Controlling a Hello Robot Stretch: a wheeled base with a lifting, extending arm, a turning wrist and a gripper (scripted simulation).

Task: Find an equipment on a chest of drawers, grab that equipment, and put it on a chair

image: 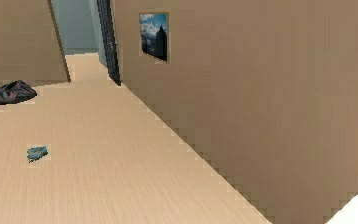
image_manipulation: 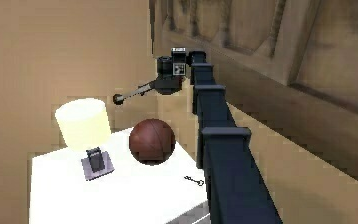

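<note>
In the arm side view, the reddish-brown ball point(image_manipulation: 152, 141) sits on top of the white chest of drawers point(image_manipulation: 152, 198), in the lower middle of the frame. It is just left of the dark arm point(image_manipulation: 223, 140), which rises from the bottom edge. At the left of the ball stands a lamp with a cream shade point(image_manipulation: 83, 124). In front of the lamp a small dark phone-like thing point(image_manipulation: 95, 162) is propped on a grey stand. A tiny key-like thing point(image_manipulation: 194, 181) lies near the arm.

The claw point(image_manipulation: 125, 97) is above the ball in the upper middle of the frame. Its thin fingers point(image_manipulation: 139, 92) point left, with bare tan wall behind their tips, and it holds nothing. I cannot tell how the fingers are set.

In the forward view, wooden floor runs to a doorway at upper left with a dark door point(image: 109, 40). A framed picture point(image: 154, 37) hangs on the wall beside it. A dark crumpled heap point(image: 12, 93) lies at the left edge, and a small teal thing point(image: 37, 153) lies lower left.
</note>
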